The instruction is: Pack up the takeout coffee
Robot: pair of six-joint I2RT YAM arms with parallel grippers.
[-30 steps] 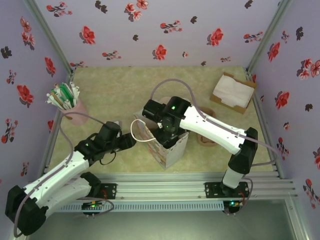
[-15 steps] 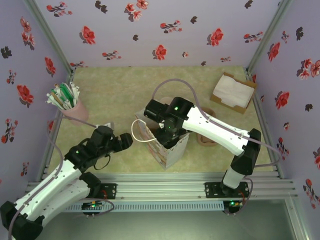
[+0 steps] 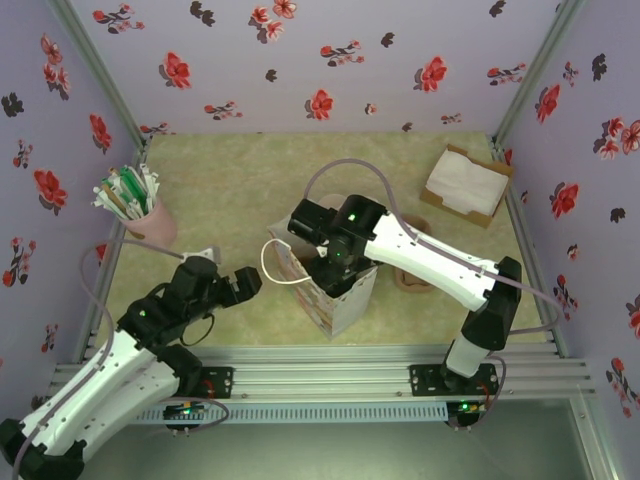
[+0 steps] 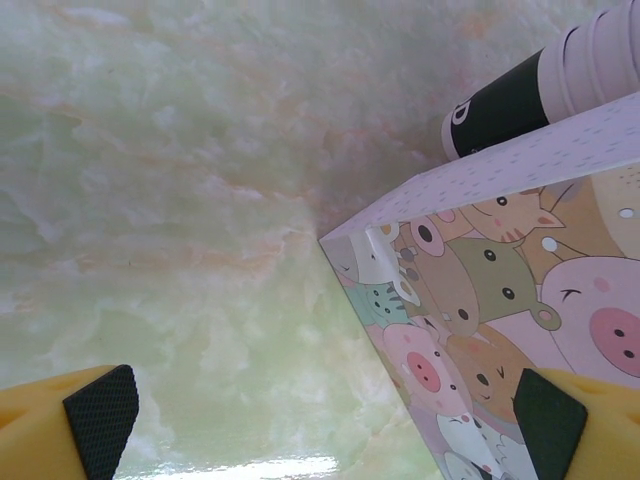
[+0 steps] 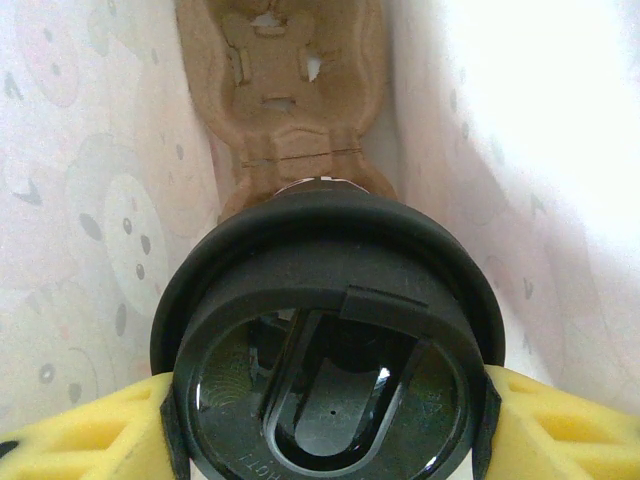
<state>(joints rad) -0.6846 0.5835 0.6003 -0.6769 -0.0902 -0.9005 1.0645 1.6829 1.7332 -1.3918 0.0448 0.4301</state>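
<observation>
Lilac walls sprigged with red and dark flowers close in a pale, marbled green-and-cream surface (image 3: 230, 180). Near its middle stands a paper bag (image 3: 340, 310) printed with cartoon animals, its mouth open upward and a white loop handle (image 3: 275, 268) curling out on the side facing my left arm.

My right end effector (image 5: 322, 425) reaches down into that bag from above. Its yellow fingers (image 5: 90, 435) press against opposite sides of the takeout coffee (image 5: 325, 330), clamping it at the round black lid, so the cup hangs directly beneath the end effector, inside the bag, with the pale printed walls close on either side. Below the cup, at the bottom of the bag, lies a brown moulded cardboard carrier (image 5: 285, 90). I cannot tell whether the cup touches it.

My left end effector (image 4: 325, 415) hovers over the surface just to the left of the bag, jaws spread wide with nothing gripped. The bag's near corner stands ahead of it and slightly to its right, apart from both pads. Beyond that corner, what looks like a stack of dark cups with pale rims (image 4: 510, 100) stands upright.

Well beyond my left end effector, a pink cup (image 3: 150, 225) holds white and green sticks. Far to the right of my right end effector, a stack of white napkins (image 3: 465, 180) sits by the wall.
</observation>
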